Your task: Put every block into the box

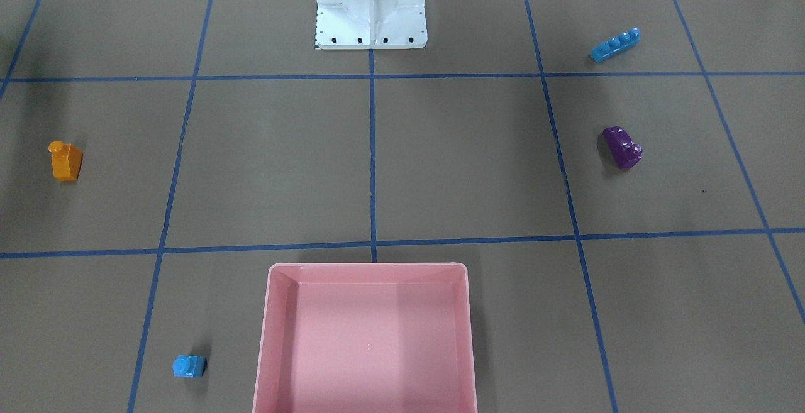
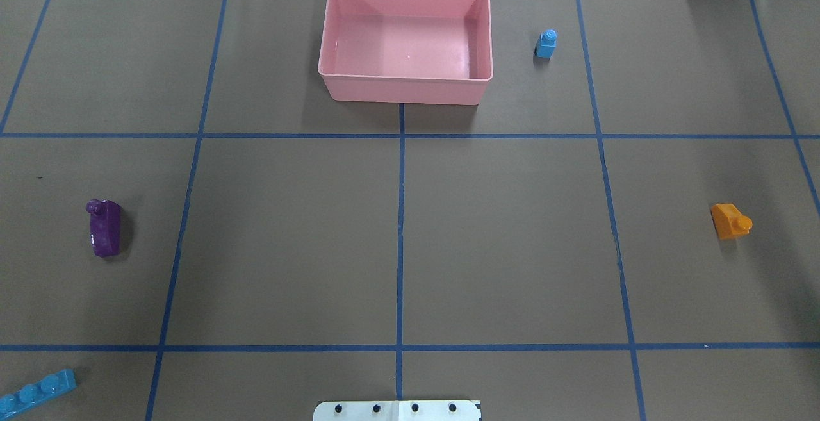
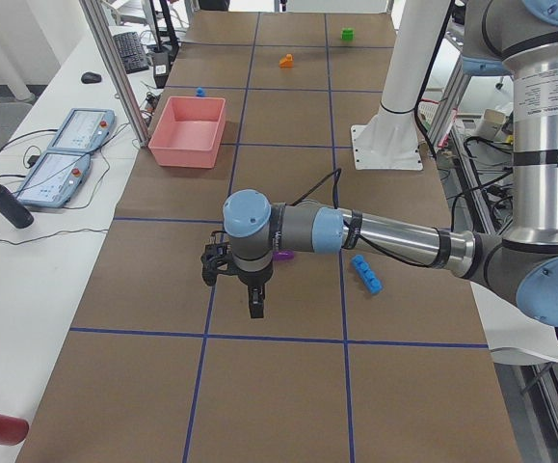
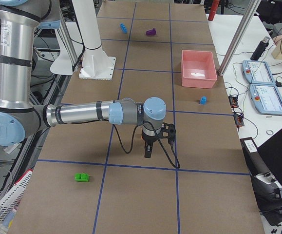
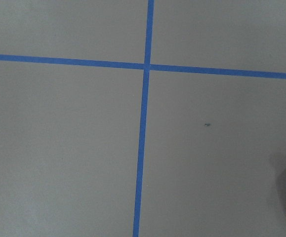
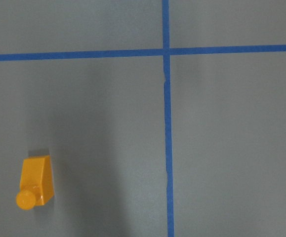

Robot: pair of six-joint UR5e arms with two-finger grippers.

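The pink box point(image 2: 403, 91) stands empty at the table's far middle. The small blue brick point(image 2: 546, 43) sits to its right. The orange brick point(image 2: 730, 221) lies at mid right, also in the right wrist view point(image 6: 34, 181). The purple brick point(image 2: 105, 227) lies at mid left. The long blue brick point(image 2: 37, 392) lies near left. The green brick point(image 4: 82, 177) shows only in the side views. My left gripper point(image 3: 245, 289) hovers near the purple brick point(image 3: 283, 257). My right gripper point(image 4: 150, 146) hovers over the table. I cannot tell whether either is open or shut.
The white robot base point(image 2: 397, 410) stands at the near middle edge. Blue tape lines divide the brown table into squares. Control pendants point(image 3: 66, 145) and a bottle point(image 3: 4, 204) lie on the side bench beyond the box.
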